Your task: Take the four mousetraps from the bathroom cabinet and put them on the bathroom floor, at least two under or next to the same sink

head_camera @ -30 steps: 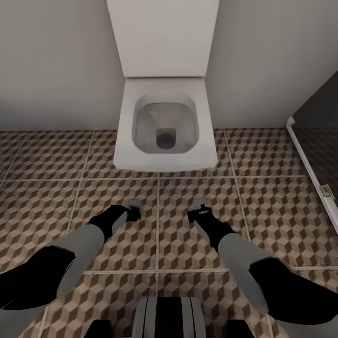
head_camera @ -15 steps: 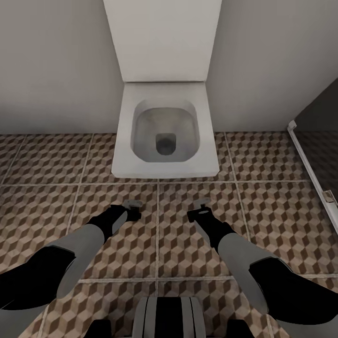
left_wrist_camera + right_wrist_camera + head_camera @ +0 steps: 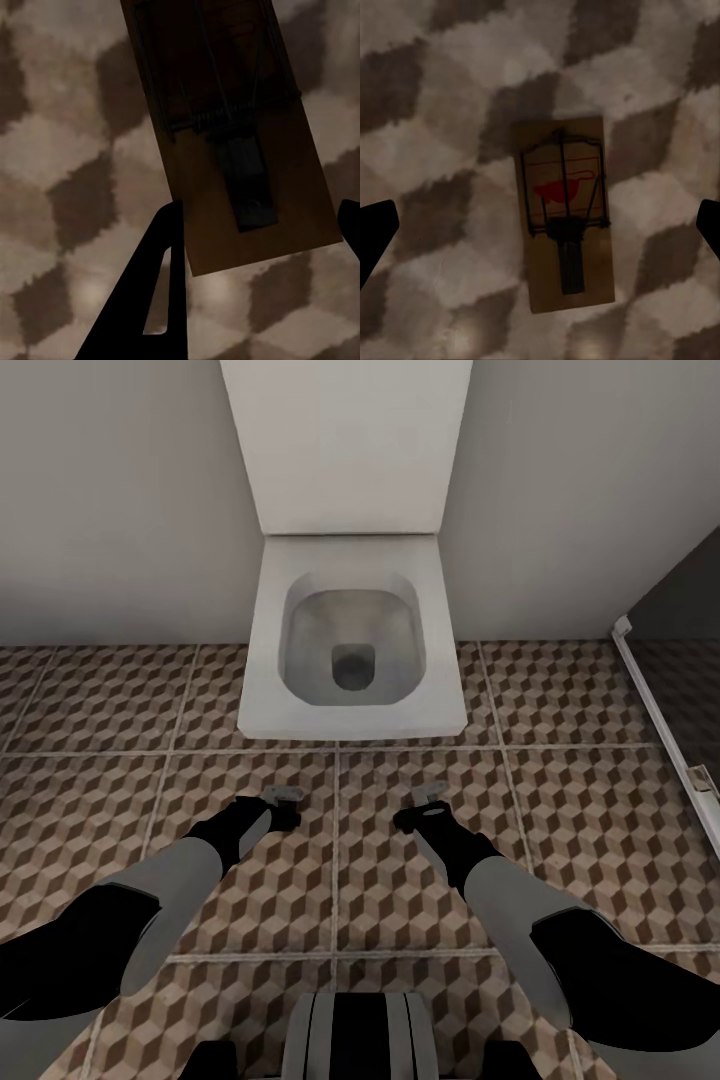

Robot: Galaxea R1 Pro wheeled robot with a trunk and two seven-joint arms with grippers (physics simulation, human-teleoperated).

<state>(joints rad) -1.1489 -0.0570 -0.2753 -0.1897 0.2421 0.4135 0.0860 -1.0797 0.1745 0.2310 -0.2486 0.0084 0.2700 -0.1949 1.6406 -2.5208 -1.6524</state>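
Right claw (image 3: pixel 540 229), spread wide, hovers over one trap (image 3: pixel 564 214) lying on the floor (image 3: pixel 580 830). Left claw (image 3: pixel 259 225) pinches a second trap (image 3: pixel 232 135) just above the tiles. No sink nearby; two traps unaccounted for.

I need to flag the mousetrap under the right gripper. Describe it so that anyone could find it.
Start at the white toilet against the wall. On the cube-patterned floor tiles before it, the right gripper hovers open. Beneath it lies the mousetrap, flat on the tiles, untouched, its red mark showing. The other mousetrap sits between the left gripper's fingers.
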